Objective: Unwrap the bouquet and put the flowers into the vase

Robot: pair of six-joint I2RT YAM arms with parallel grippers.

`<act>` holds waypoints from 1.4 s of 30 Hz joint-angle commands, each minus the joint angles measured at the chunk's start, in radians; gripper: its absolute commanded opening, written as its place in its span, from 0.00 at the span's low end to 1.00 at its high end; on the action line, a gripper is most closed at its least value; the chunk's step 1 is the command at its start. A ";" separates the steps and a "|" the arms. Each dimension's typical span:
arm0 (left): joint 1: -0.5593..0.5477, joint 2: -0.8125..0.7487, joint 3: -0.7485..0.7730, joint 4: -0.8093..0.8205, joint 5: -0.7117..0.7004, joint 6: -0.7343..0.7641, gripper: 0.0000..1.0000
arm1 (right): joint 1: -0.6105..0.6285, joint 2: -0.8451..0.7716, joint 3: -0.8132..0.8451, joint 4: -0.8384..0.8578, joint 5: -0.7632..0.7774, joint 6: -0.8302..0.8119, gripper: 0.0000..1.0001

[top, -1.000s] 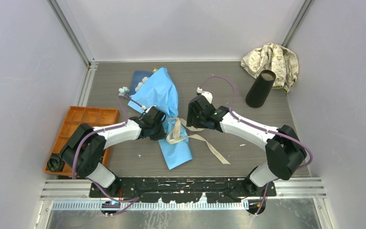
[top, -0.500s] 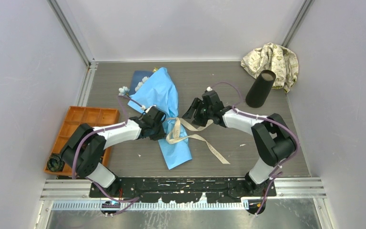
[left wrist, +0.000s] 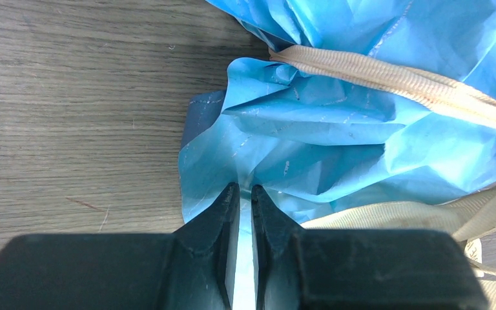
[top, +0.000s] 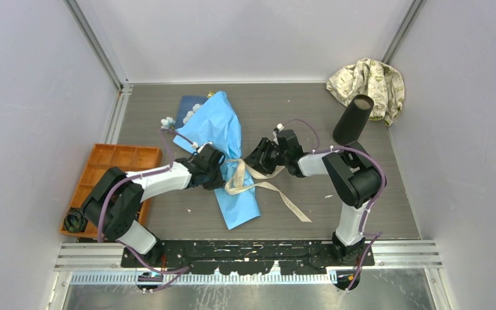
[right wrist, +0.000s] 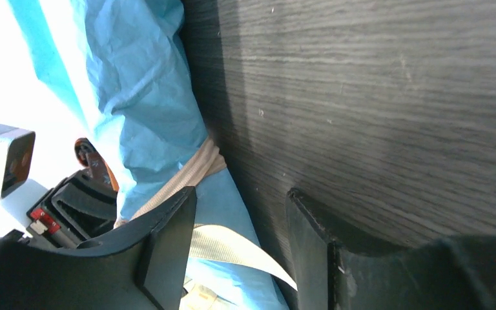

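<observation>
Tabletop (top: 381, 217): the bouquet (top: 223, 129) lay lengthwise left of centre, unmoved over the last second and still bound at its waist. The vase (top: 353, 119) stood at the far right, well apart from it. The ribbon (top: 278, 190) had loose tails trailing toward the near right. The left hand (left wrist: 245, 190) stayed closed on a fold of the blue paper, pinning the bundle. The right hand (right wrist: 242, 194) was the only mover. It had swung in low beside the knot, jaws apart, holding nothing. It was probably lining up to pull the ribbon, with unwrapping barely begun.
</observation>
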 commanded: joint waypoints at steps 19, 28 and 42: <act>0.007 0.035 0.006 -0.058 -0.017 0.029 0.14 | -0.051 -0.175 -0.276 0.209 -0.071 0.063 0.61; 0.007 0.023 0.001 -0.062 -0.020 0.030 0.14 | -0.059 -0.214 -0.329 0.317 -0.053 0.135 0.63; 0.007 0.028 -0.005 -0.048 -0.011 0.035 0.14 | -0.063 -0.151 -0.343 0.503 -0.150 0.217 0.63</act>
